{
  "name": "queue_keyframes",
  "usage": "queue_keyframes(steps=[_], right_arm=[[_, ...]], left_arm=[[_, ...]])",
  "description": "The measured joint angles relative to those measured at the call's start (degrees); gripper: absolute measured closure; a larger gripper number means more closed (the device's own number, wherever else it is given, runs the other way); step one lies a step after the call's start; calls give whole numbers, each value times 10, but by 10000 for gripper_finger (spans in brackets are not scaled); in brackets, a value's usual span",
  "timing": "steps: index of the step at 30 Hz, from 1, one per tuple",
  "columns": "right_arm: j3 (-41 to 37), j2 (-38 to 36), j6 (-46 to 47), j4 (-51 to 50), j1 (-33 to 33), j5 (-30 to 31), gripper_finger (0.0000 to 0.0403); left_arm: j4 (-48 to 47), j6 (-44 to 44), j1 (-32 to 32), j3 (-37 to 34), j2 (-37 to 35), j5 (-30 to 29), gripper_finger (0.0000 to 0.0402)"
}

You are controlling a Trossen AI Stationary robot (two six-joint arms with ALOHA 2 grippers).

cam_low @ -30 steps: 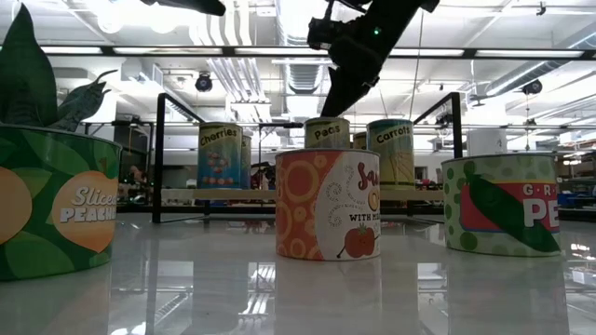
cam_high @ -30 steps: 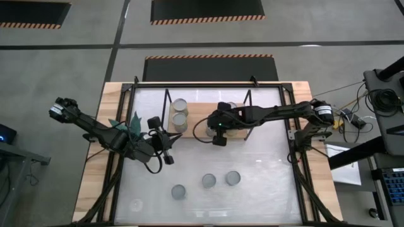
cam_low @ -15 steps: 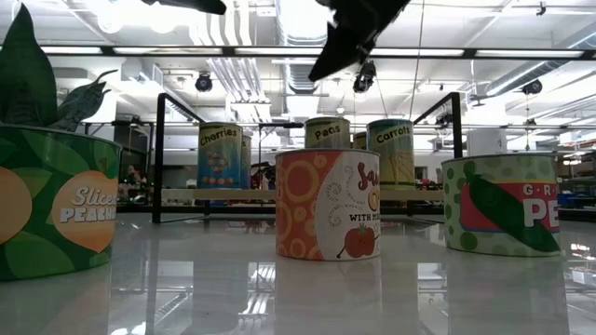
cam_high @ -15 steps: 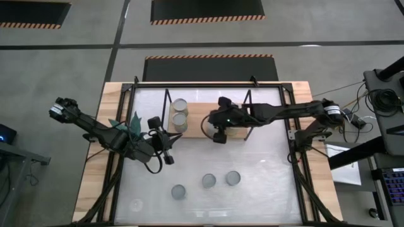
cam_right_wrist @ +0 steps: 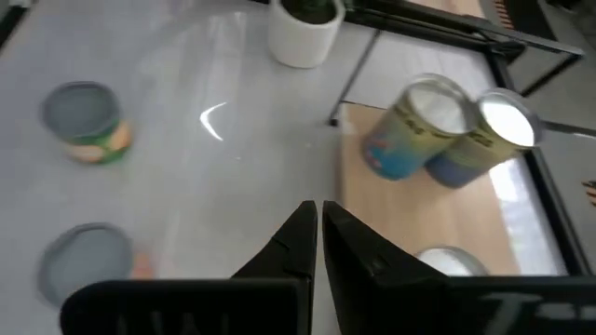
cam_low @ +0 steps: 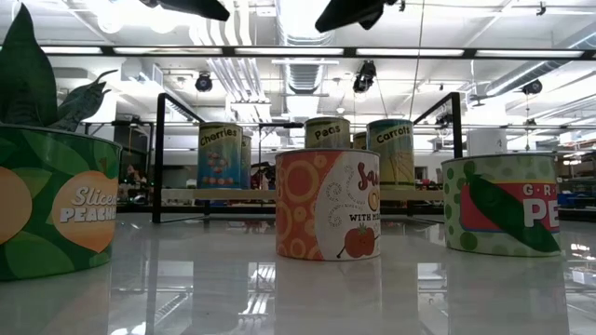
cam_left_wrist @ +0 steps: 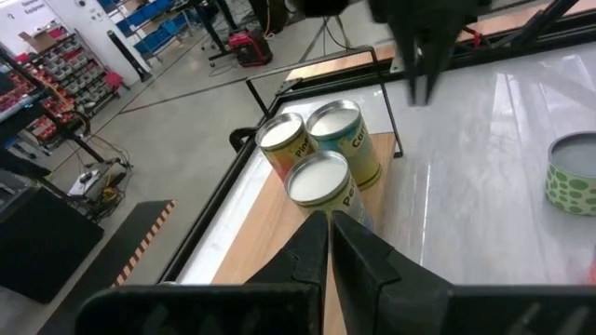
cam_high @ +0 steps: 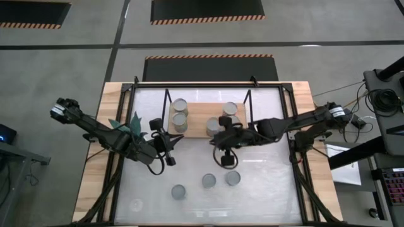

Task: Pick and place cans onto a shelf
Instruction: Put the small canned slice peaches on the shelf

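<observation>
Light-wood board of the shelf (cam_high: 199,116) lies at the far middle of the white table (cam_high: 265,189), held in a thin black frame. On it we see two cans (cam_high: 180,106) standing one just behind the other at its left end, and a cluster of cans (cam_high: 230,110) at its right end, partly covered by the right arm. In the low view these read as a blue Cherries can (cam_low: 219,155) on the left and Peas (cam_low: 327,132) and Carrots (cam_low: 391,153) cans on the right.

Three further cans stand in a loose row on the near part of the table: one at the left (cam_high: 178,192), one in the middle (cam_high: 209,181) and one at the right (cam_high: 233,178), all apart from one another and well apart from the shelf.

We find the right gripper (cam_high: 225,160) just in front of the shelf and over bare table, near the rightmost loose can but not touching it. Its wrist view shows the two fingers (cam_right_wrist: 293,244) drawn together with only a sliver between them and nothing held.

The left gripper (cam_high: 168,149) waits left of the shelf, beside the teal plant (cam_high: 125,126); its fingers (cam_left_wrist: 312,244) are likewise pressed together and empty.
</observation>
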Motion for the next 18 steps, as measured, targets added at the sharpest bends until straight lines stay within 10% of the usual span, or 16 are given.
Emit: queue_keyframes(steps=[18], right_arm=[[-21, 0, 33, -2, 82, 0, 390]], left_arm=[[5, -29, 0, 0, 2, 0, 402]])
